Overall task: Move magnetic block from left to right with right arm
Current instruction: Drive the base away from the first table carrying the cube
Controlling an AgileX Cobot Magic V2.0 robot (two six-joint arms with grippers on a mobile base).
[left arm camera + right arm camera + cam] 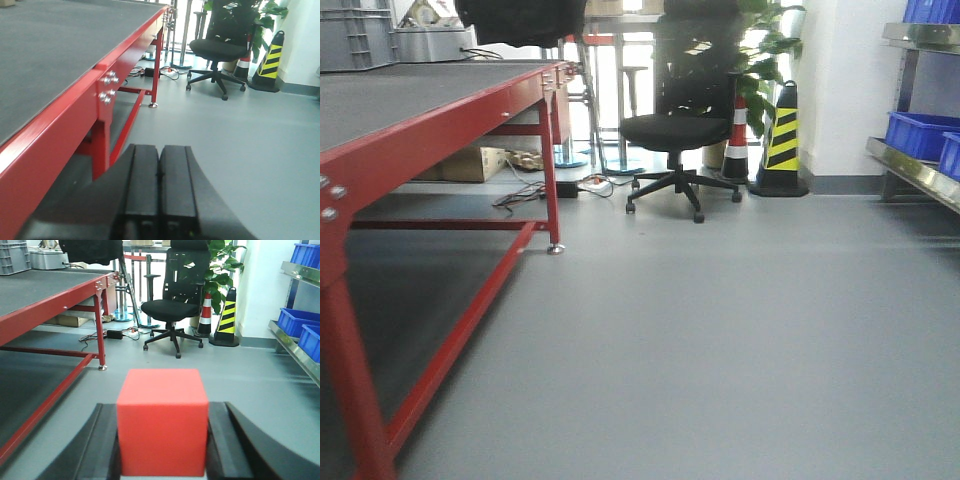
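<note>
Magnetic block [162,421] seemingly within right tool [162,437]

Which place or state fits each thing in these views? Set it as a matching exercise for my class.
Things: 1 magnetic block; 2 left gripper; 3 office chair; 4 blue bins.
Places or states: A on the metal shelf; B shut, empty; C held in the right gripper; D on the grey floor.
Pairs: 1-C; 2-B; 3-D; 4-A.

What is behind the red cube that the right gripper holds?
Beyond the magnetic block, clamped in the right gripper, lie grey floor and a black office chair. The block covers the floor straight behind it.
</note>
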